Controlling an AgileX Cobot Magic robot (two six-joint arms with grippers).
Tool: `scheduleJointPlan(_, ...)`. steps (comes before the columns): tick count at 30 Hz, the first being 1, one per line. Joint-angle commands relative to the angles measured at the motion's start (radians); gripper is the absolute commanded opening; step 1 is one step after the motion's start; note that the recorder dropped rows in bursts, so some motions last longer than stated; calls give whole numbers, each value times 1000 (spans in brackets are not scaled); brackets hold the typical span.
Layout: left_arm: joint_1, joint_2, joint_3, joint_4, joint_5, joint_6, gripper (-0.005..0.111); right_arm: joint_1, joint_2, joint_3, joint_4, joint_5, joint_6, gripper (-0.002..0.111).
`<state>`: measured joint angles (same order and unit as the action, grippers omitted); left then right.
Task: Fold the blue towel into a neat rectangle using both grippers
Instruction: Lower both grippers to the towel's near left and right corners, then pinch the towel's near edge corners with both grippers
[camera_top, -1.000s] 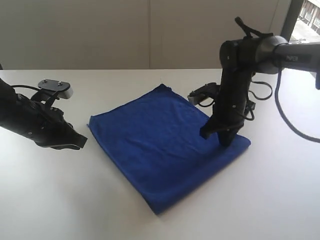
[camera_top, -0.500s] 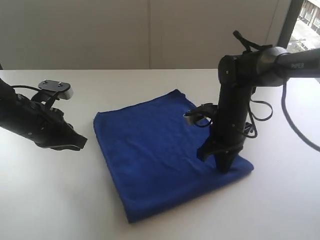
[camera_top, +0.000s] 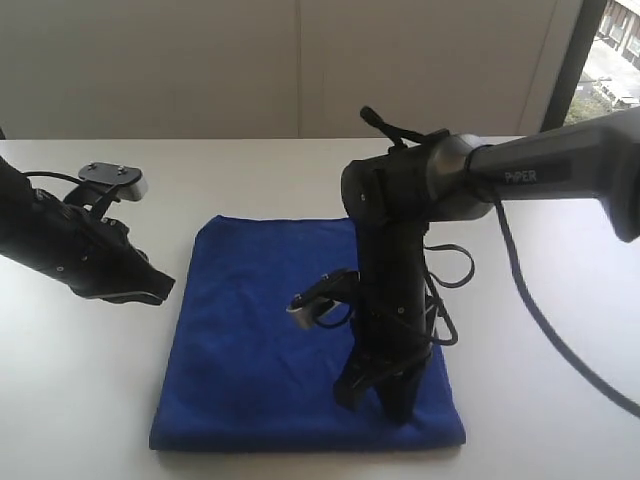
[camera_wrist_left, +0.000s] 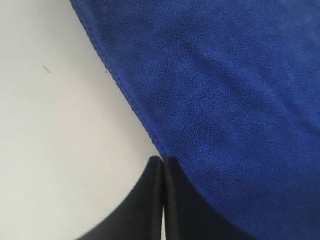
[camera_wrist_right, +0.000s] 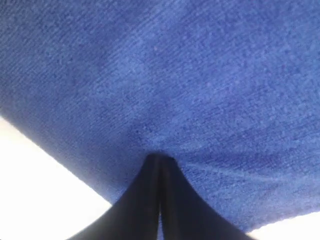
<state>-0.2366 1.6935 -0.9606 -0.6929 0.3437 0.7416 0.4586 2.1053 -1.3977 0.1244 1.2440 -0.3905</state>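
Note:
The blue towel (camera_top: 255, 340) lies flat on the white table as a roughly square layer, its edges about parallel to the table's front. My right gripper (camera_top: 385, 402) points straight down on the towel near its front right corner. Its jaws are shut and their tips (camera_wrist_right: 160, 158) press into the fuzzy cloth (camera_wrist_right: 175, 75), with a faint crease beside them. My left gripper (camera_top: 163, 285) hovers well above the table at the towel's left edge, jaws shut and empty. In the left wrist view its tip (camera_wrist_left: 164, 159) sits just at the hemmed edge of the towel (camera_wrist_left: 235, 90).
Bare white table (camera_top: 80, 400) surrounds the towel on the left, front and right. The right arm's black cables (camera_top: 450, 270) loop over the towel's right side. A pale wall stands behind the table, with a window at the far right.
My right gripper has swept forward and to the left, tips on the towel. The towel has slid and turned with it, from a diamond to square-on. The left arm has stayed put.

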Motion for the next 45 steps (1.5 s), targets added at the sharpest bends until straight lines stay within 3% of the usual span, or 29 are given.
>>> scheduleJointPlan(1,-7,-7,9,-20,28,-1,0,9,-60,12,-135,-67,72,0)
scheduleJointPlan(3,-7,-7,9,-20,57,53,0,9,-94,12,-195,-91,77,0)
scheduleJointPlan(6,-8,-7,4,-25,154,282,0,9,-147,12,-260,-139,13,0)
scheduleJointPlan(10,-8,-7,-58,-44,395,534,0,9,-211,12,-260,-147,-102,0)
scheduleJointPlan(14,-8,-7,-169,-71,670,483,0,9,-306,31,-246,-88,-147,0)
scheduleJointPlan(18,-21,-12,-223,95,871,371,0,-6,-438,84,-150,-92,-215,0)
scheduleJointPlan(24,-129,-87,-183,213,773,334,0,-23,-597,251,-90,-133,-264,0)
scheduleJointPlan(27,-212,-111,-131,362,675,318,0,-23,-616,337,-87,-152,-261,0)
scheduleJointPlan(32,-236,-109,-26,406,506,316,1,-23,-605,464,-89,-236,-406,2)
scheduleJointPlan(35,-236,-109,-17,336,520,461,20,-23,-602,502,-69,-312,-496,18)
scheduleJointPlan(36,-236,-109,-17,283,522,529,35,-23,-597,507,-69,-322,-540,32)
scheduleJointPlan(39,-236,-109,-15,260,535,598,54,-23,-597,524,-69,-343,-592,52)
scheduleJointPlan(41,-236,-109,16,274,518,601,60,-23,-597,553,-72,-376,-659,60)
scheduleJointPlan(45,-236,-109,126,278,373,680,61,-23,-597,594,-69,-489,-705,60)
